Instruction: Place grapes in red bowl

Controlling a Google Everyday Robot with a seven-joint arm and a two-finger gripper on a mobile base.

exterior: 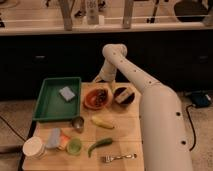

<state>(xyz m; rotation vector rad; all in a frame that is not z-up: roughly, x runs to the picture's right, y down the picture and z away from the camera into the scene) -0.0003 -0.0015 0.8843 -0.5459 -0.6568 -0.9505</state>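
The red bowl (95, 99) sits at the back middle of the wooden table. A small dark bunch, the grapes (102, 94), lies inside it toward its right side. My gripper (101, 79) hangs just behind and above the bowl's back rim, at the end of the white arm that bends down from above. It is apart from the grapes.
A dark bowl (123, 95) stands right of the red bowl. A green tray (50, 106) with a blue-grey sponge (66, 93) is at the left. In front lie a metal cup (78, 123), a yellow piece (102, 122), a green pepper (99, 145), a fork (119, 157), a green cup (74, 145) and a white cup (34, 148).
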